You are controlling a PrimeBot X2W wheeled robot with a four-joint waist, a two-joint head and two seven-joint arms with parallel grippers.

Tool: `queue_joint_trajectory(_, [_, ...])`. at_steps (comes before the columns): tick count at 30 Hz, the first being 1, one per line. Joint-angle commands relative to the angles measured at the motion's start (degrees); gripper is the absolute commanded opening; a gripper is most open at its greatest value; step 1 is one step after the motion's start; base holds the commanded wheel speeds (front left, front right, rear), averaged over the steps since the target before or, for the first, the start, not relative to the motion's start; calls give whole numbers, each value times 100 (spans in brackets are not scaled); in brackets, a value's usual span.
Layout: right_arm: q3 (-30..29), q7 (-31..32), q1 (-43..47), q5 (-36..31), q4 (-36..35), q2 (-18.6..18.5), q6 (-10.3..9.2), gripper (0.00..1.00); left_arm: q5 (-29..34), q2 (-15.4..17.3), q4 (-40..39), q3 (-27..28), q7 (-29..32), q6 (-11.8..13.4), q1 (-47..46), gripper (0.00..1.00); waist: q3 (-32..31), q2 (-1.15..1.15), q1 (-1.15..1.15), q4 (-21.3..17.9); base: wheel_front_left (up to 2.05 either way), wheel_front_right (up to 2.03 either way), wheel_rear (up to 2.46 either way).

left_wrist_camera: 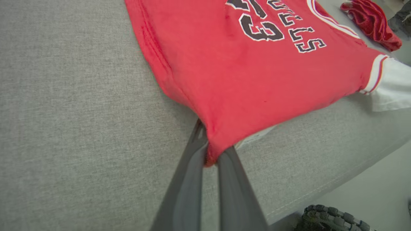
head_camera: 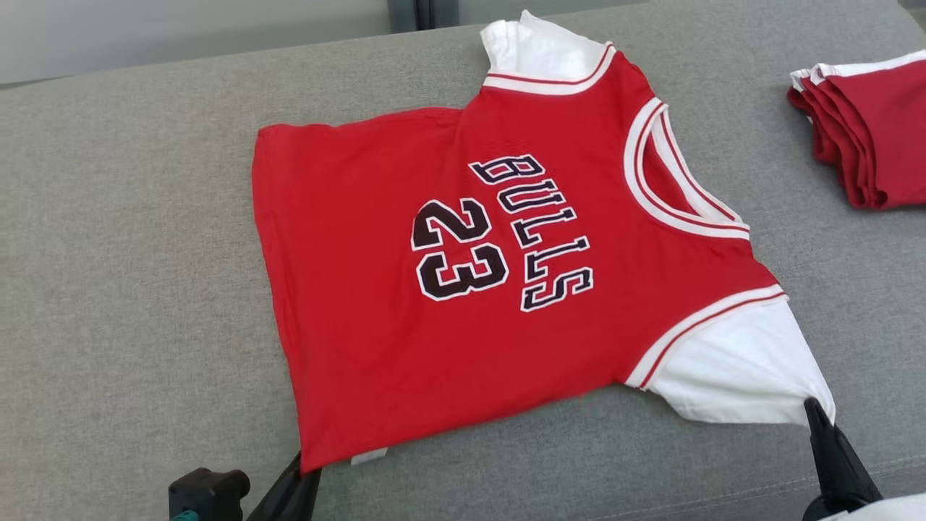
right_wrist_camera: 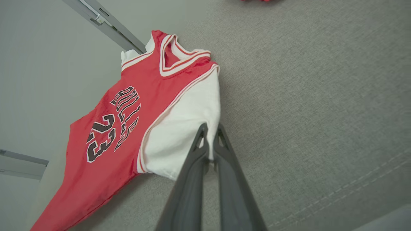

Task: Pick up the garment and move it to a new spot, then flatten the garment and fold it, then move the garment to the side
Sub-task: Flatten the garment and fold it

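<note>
Grey fabric-covered bench, pale wall behind | red-and-white BULLS 23 jersey lying flat | left pincer clenched on hem corner | right pincer clenched on white sleeve

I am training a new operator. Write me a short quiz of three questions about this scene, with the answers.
1. True or false: the left gripper is shut on a red bottom corner of the jersey.
2. What does the right gripper pinch? A) the collar B) the white sleeve C) the folded red pile
3. Fill in: the number printed on the jersey is ___.
Key: 1 true; 2 B; 3 23.
</note>
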Motion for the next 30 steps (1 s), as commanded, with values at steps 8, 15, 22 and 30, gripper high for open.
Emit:
queue_joint_trajectory(8, [-117,269,-590,-203,-40,-10,-4,0,-221,137,-302,26,596,-137,-485,0,223,0,1,139,0,0,0])
queue_joint_trajectory(15, [-158,1036,-2355,-985,485,-12,-4,0,-368,148,-152,170,1424,-304,-1652,0,468,0,1,166,0,0,0])
queue_joint_trajectory(22, [-118,1425,-3771,-1970,1355,-11,-4,0,-285,-1,599,-30,2179,-454,-2656,0,748,0,1,290,0,0,0])
queue_joint_trajectory(30, [-137,1022,-4303,-2305,1912,-15,-4,100,-269,-325,1286,-11,1908,-598,-2893,100,726,0,1,353,0,0,0])
